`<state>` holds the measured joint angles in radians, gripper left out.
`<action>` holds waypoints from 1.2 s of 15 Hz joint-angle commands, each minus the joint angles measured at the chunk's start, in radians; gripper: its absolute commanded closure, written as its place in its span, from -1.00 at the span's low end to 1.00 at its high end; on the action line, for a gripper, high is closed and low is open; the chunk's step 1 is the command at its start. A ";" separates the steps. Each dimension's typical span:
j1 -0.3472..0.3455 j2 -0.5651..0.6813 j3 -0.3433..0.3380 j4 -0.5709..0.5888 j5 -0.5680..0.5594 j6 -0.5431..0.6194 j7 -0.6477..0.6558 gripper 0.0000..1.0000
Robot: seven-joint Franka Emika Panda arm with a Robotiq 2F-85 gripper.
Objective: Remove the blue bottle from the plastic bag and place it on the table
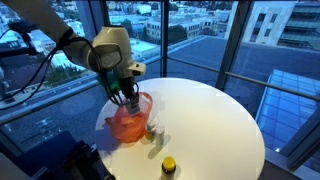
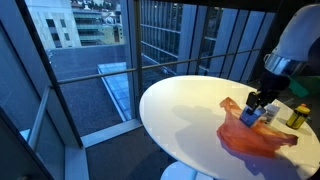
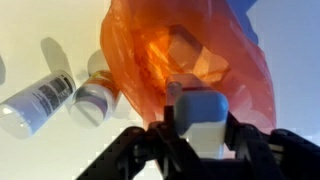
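Note:
My gripper (image 3: 200, 135) is shut on the blue bottle (image 3: 200, 115), which has a blue cap and a pale body, and holds it just above the orange plastic bag (image 3: 190, 55). In both exterior views the gripper (image 1: 130, 98) (image 2: 255, 108) hangs over the bag (image 1: 128, 122) (image 2: 255, 137) on the round white table (image 1: 210, 120) (image 2: 180, 110). The blue bottle (image 2: 254, 115) shows between the fingers, partly hidden by them.
A white bottle standing upright and a small white-capped jar (image 3: 93, 100) rest on the table beside the bag. A dark bottle with a yellow cap (image 1: 169, 166) (image 2: 297, 115) stands near the table edge. Glass windows surround the table.

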<state>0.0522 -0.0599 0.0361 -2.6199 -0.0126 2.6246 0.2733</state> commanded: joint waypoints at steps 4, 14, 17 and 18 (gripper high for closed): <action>-0.070 -0.129 -0.033 0.007 0.003 -0.096 -0.006 0.56; -0.162 -0.209 -0.106 -0.050 0.026 -0.157 -0.037 0.56; -0.170 -0.197 -0.131 -0.076 0.050 -0.150 -0.062 0.56; -0.171 -0.192 -0.138 -0.084 0.061 -0.149 -0.071 0.56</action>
<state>-0.1092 -0.2348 -0.0823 -2.6749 0.0075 2.4861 0.2532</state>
